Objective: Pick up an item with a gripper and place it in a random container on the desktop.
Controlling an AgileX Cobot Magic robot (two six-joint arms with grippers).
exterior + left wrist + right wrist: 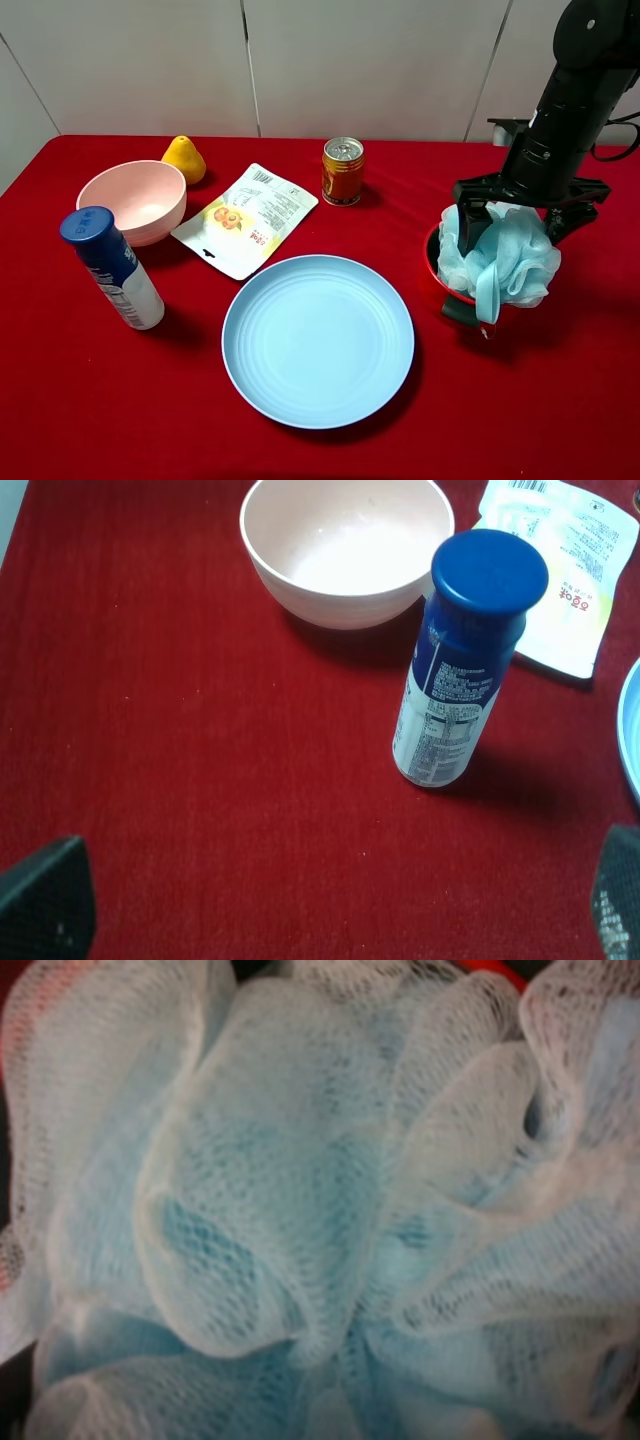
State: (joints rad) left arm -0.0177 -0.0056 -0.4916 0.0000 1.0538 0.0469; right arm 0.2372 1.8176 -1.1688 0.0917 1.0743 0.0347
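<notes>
A light blue mesh bath pouf sits in a red bowl at the right of the red table, with a loop hanging over the rim. My right gripper stands over it, jaws part open on either side of the pouf's top. The right wrist view is filled by the pouf, and no fingers show there. My left gripper is open and empty above the cloth, with only its fingertips showing. It is out of the exterior high view.
A blue plate lies front centre. A pink bowl and a blue-capped white bottle stand at the left. A printed pouch, an orange can and a yellow pear are further back.
</notes>
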